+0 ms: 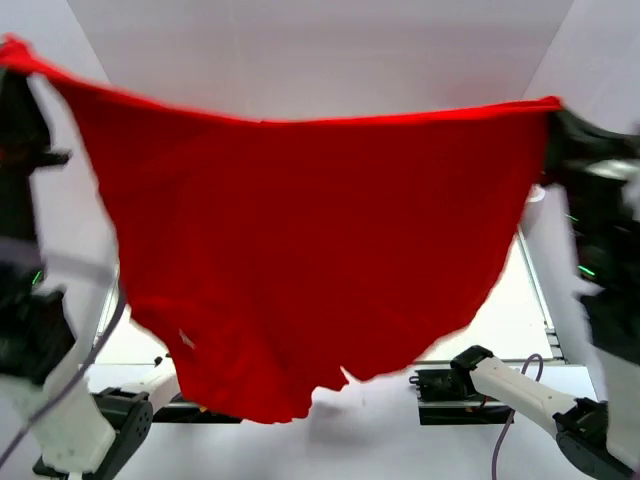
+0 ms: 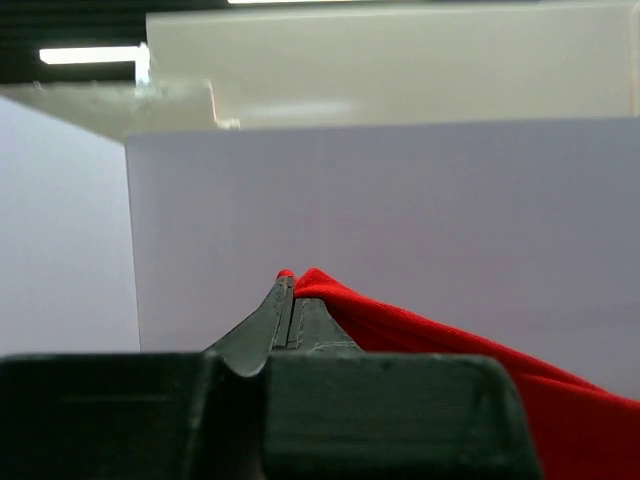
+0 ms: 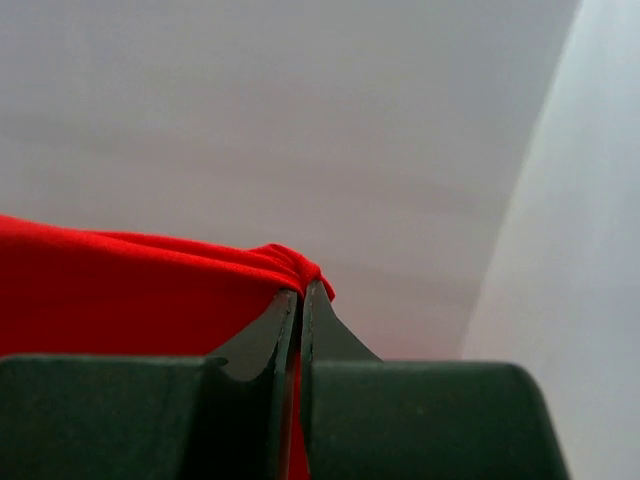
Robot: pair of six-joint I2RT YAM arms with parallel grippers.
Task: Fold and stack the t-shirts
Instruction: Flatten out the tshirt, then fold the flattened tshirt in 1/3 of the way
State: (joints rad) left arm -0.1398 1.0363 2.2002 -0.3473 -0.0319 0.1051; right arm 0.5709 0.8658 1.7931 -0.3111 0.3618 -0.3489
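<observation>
One bright red t-shirt [image 1: 300, 250] hangs spread wide in the air, close to the top camera, and hides most of the table. Its top edge runs taut from corner to corner. My left gripper [image 1: 15, 55] is shut on the upper left corner, where red cloth pokes out between the fingertips of the left gripper [image 2: 289, 280] and the t-shirt [image 2: 460, 355] trails off to the right. My right gripper [image 1: 553, 112] is shut on the upper right corner. In the right wrist view the right gripper [image 3: 301, 292] pinches a bunched fold of the t-shirt [image 3: 120, 290].
White walls [image 1: 300, 60] close in the back and sides. The arm bases [image 1: 110, 420] and the right arm's lower link [image 1: 510, 385] show below the cloth's ragged bottom edge. A strip of pale table [image 1: 510, 310] shows at the right.
</observation>
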